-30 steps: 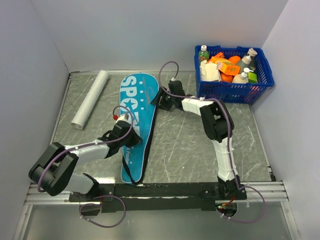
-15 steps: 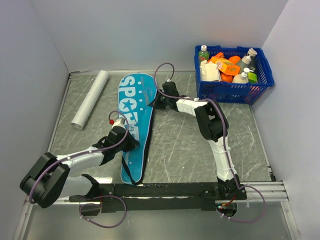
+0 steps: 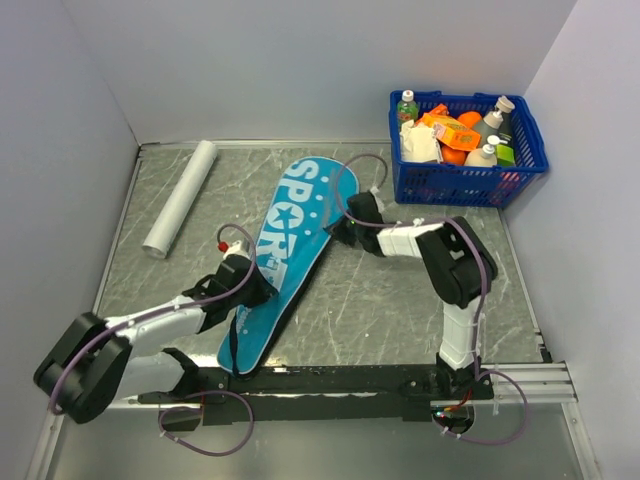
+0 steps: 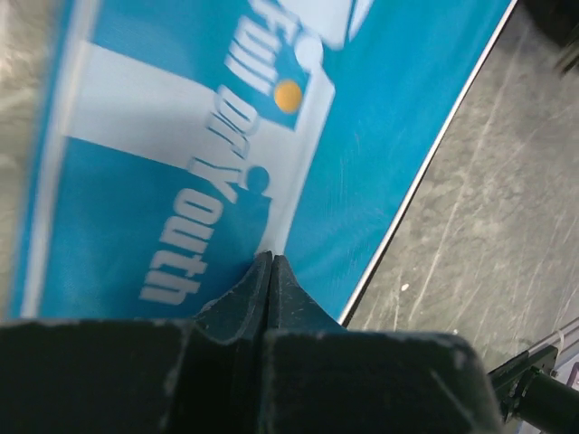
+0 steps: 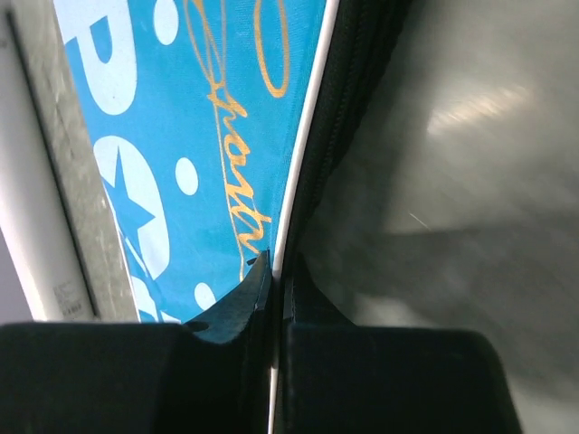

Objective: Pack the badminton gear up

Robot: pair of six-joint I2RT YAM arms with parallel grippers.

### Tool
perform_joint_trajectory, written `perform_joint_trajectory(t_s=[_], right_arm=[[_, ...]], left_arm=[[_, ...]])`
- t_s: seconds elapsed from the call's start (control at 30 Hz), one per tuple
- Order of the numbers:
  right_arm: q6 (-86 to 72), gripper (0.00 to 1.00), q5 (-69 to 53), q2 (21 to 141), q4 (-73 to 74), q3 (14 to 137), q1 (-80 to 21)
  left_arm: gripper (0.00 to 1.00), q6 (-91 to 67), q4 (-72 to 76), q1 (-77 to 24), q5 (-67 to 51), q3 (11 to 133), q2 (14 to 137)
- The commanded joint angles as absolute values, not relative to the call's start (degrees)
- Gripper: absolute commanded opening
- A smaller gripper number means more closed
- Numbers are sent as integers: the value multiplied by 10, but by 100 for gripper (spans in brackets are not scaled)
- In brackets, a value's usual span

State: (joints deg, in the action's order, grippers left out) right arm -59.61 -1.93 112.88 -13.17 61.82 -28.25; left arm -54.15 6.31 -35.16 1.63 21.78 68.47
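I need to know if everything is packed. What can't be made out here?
1. No rackets or shuttlecock show in any view; the teal bag hides whatever lies inside.
2. Left wrist view: the left hand is shut against the bag; its fingers hide whether fabric is pinched.
3. Right wrist view: the right hand, shut on the bag's edge, covers the seam; the table is blurred.
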Motion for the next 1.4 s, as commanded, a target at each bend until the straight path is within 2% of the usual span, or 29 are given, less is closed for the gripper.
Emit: perform_joint_trajectory(t_s=[0.0, 0.1, 0.13, 0.27, 0.47, 0.6, 0.67, 0.7, 0.77, 0.8, 0.87, 1.13, 1.37], right_arm=[[-699, 0, 80, 1063, -123, 523, -282], [-759, 0, 100, 1035, -124, 473, -282], [-783, 0, 118, 1025, -113, 458, -282], [-828, 0, 156, 1007, -61, 458, -282], [-861, 0, 178, 1012, 13, 504, -282], [-855, 0, 188, 1026, 42, 540, -279], [-848, 9, 185, 1029, 47, 556, -277], [-846, 23, 182, 1034, 54, 562, -278], [-840, 36, 181, 1037, 61, 575, -277], [-839, 48, 182, 1037, 63, 576, -277], [-833, 57, 180, 1036, 57, 572, -277], [-766, 67, 178, 992, 59, 538, -275], [-659, 70, 142, 929, 73, 500, -255]], left_arm=[[1, -521, -3, -359, 65, 237, 600], [2, -515, -39, -372, 65, 257, 546], [5, -512, -56, -376, 62, 263, 536], [7, -510, -67, -436, 41, 273, 509], [6, -522, -4, -510, -24, 247, 551], [6, -544, 32, -546, -11, 229, 593], [6, -548, 35, -555, -2, 226, 624], [6, -551, 36, -556, -2, 226, 636], [5, -555, 33, -556, 18, 228, 669], [5, -558, 25, -557, 39, 231, 680], [4, -565, 14, -557, 63, 234, 705], [6, -601, -70, -550, 215, 256, 745], [5, -568, -69, -451, 218, 243, 723]])
